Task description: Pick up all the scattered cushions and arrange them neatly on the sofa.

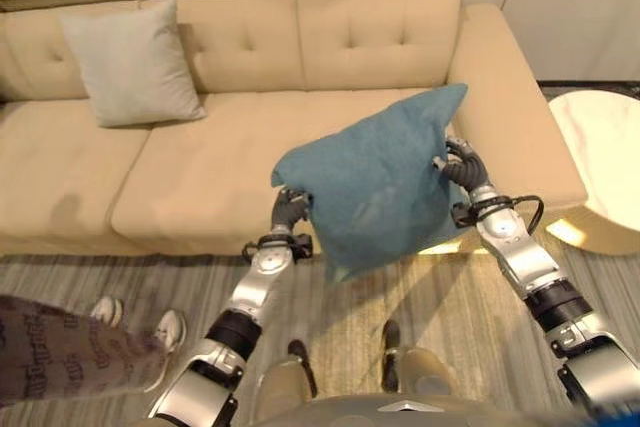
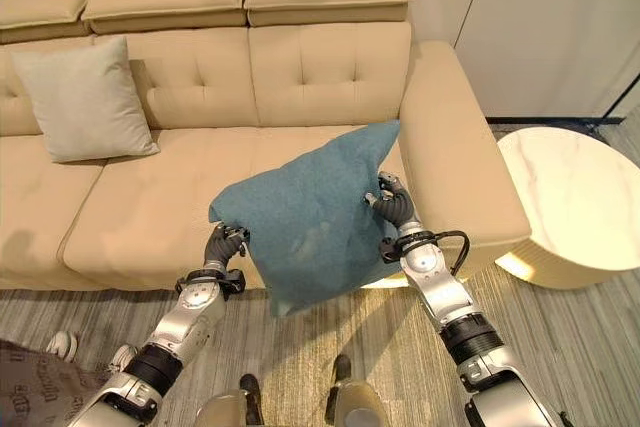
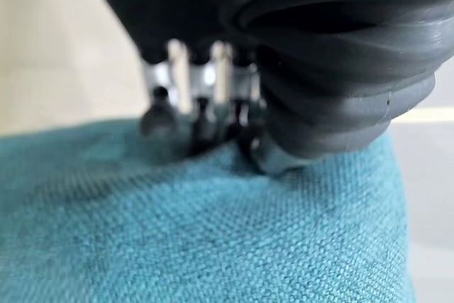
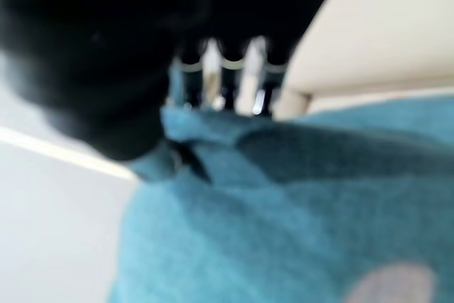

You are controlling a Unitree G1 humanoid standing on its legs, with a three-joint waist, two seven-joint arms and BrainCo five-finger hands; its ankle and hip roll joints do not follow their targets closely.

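A teal cushion point(image 1: 375, 182) hangs in the air before the beige sofa point(image 1: 200, 162), tilted with one corner up. My left hand point(image 1: 291, 209) grips its left edge and my right hand point(image 1: 458, 165) grips its right edge. In the left wrist view the fingers point(image 3: 202, 115) dig into the teal cloth point(image 3: 213, 232). In the right wrist view the fingers point(image 4: 213, 79) curl over a fold of the cushion point(image 4: 284, 204). A pale grey cushion point(image 1: 130, 62) leans upright against the sofa's backrest at the left.
A round white side table point(image 2: 575, 202) stands right of the sofa's armrest point(image 2: 455, 142). A person's leg and white shoes point(image 1: 165, 332) are on the striped rug point(image 1: 100, 282) at the lower left.
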